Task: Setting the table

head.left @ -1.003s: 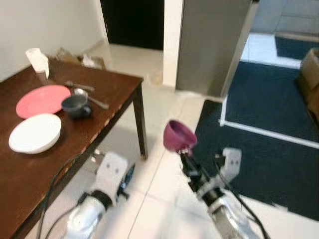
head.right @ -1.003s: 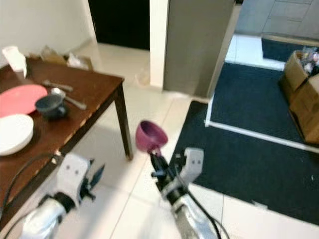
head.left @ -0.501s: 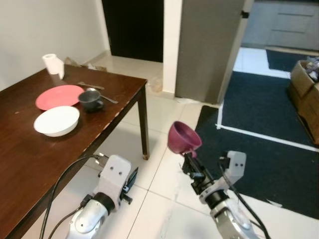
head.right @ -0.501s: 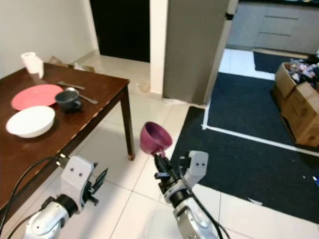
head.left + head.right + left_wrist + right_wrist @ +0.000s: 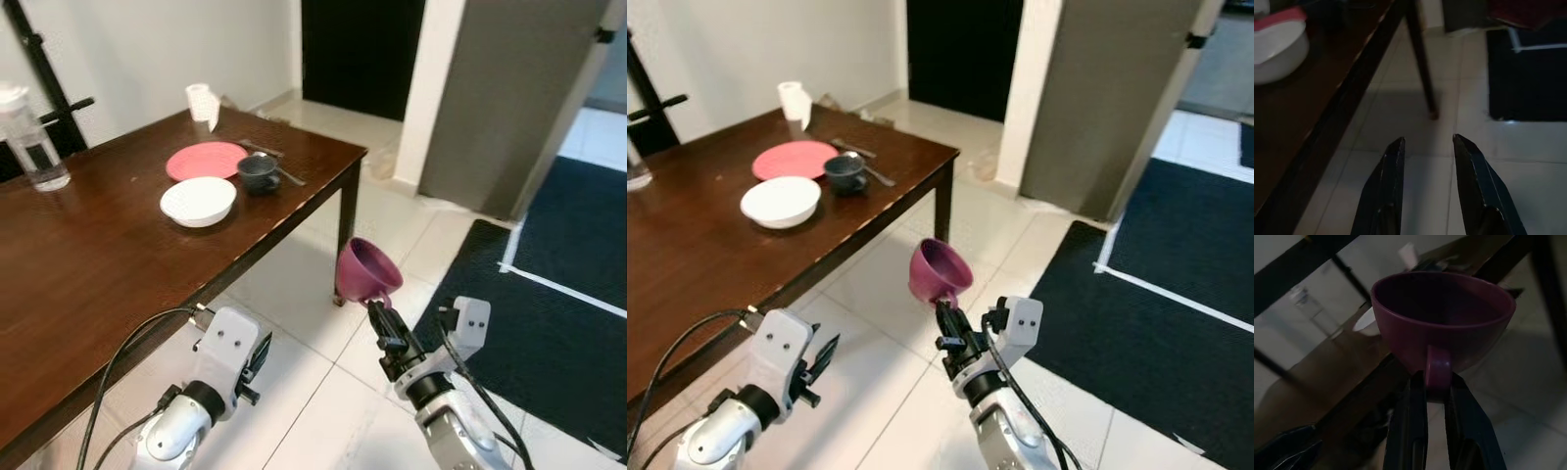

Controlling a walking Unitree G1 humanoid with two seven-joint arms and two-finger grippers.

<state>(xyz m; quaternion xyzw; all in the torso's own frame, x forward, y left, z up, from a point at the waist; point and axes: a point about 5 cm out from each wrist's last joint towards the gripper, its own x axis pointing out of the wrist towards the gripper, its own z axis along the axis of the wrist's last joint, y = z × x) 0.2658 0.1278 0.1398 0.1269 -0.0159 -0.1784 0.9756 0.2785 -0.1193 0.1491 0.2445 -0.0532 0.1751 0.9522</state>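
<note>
You are looking down at a dark brown wooden desk (image 5: 108,274) running along the left of the frame. Pale glossy floor tiles (image 5: 294,294) are spreading beneath it, catching soft light. A white wall (image 5: 167,49) is standing upper left, beside a black doorway (image 5: 361,49). A grey panel (image 5: 509,98) is rising upper right, above a dark blue carpet (image 5: 558,304).

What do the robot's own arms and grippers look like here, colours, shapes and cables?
Both arms are silver metal tubes ending in white boxy wrist housings with small dark dots. The left gripper and right gripper each have two long, tapering black fingers. A black cable loops from the left arm's housing, and thinner black cables run along the right wrist.
</note>
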